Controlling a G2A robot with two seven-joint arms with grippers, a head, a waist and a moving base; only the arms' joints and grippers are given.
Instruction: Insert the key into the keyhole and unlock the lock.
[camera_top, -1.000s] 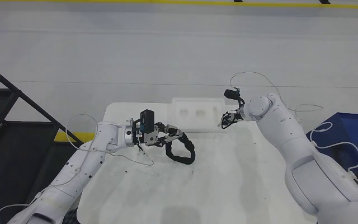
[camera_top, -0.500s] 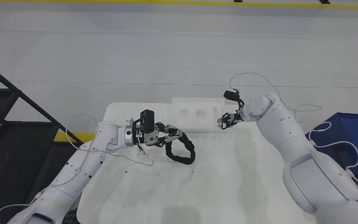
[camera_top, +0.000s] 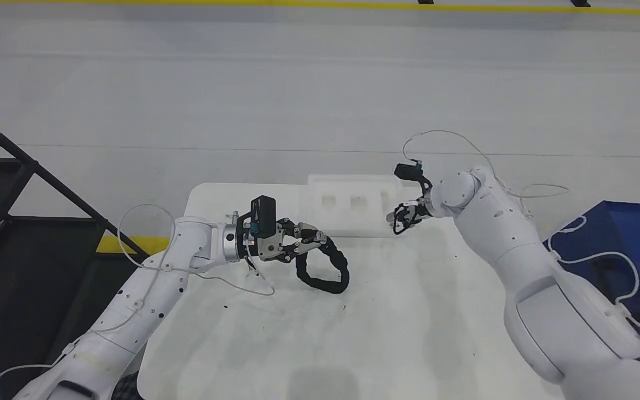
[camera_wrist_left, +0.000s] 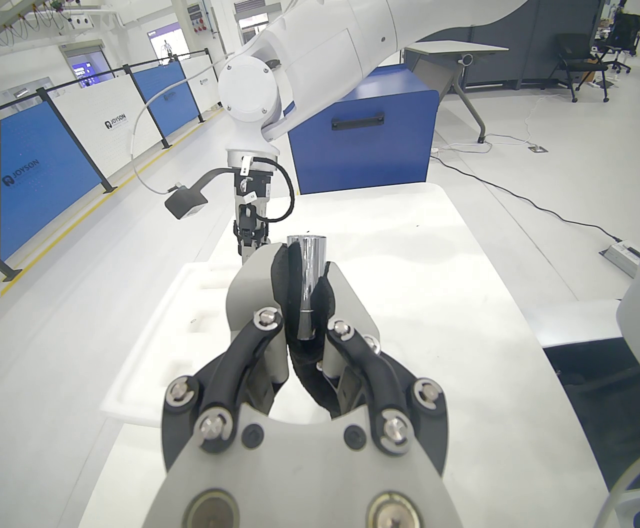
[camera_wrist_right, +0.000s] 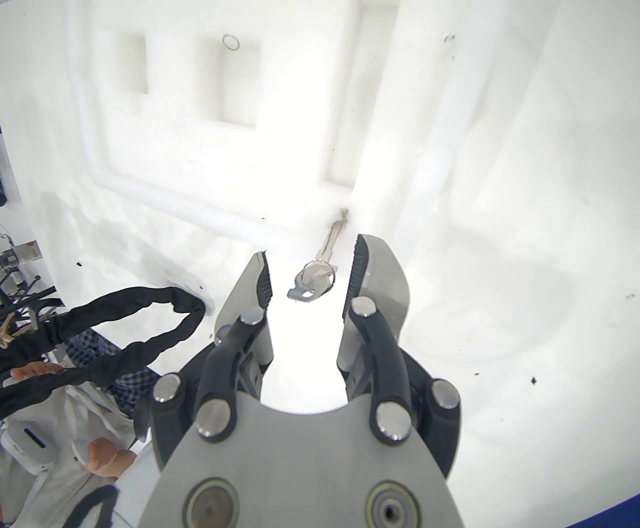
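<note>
Though the table (camera_top: 450, 330) is broad, the work sits at its far side, around a white foam tray (camera_top: 350, 205). Nearer the middle, the left gripper (camera_top: 290, 245) is clamped on the lock (camera_wrist_left: 311, 265). Its chrome barrel points away from that wrist toward the other arm, and its black loop hangs below. The keyhole cannot be made out. The right gripper (camera_wrist_right: 312, 252) hovers with its jaws wide apart, straddling the key (camera_wrist_right: 320, 260). The key stands propped up in the tray, its head between the jaws and its blade running away from the wrist, tip down in the foam near the end of a long slot. It looks light, stiff, thin and likely slippery. I would pinch it by the flat head and leave the whole blade free for the barrel.
</note>
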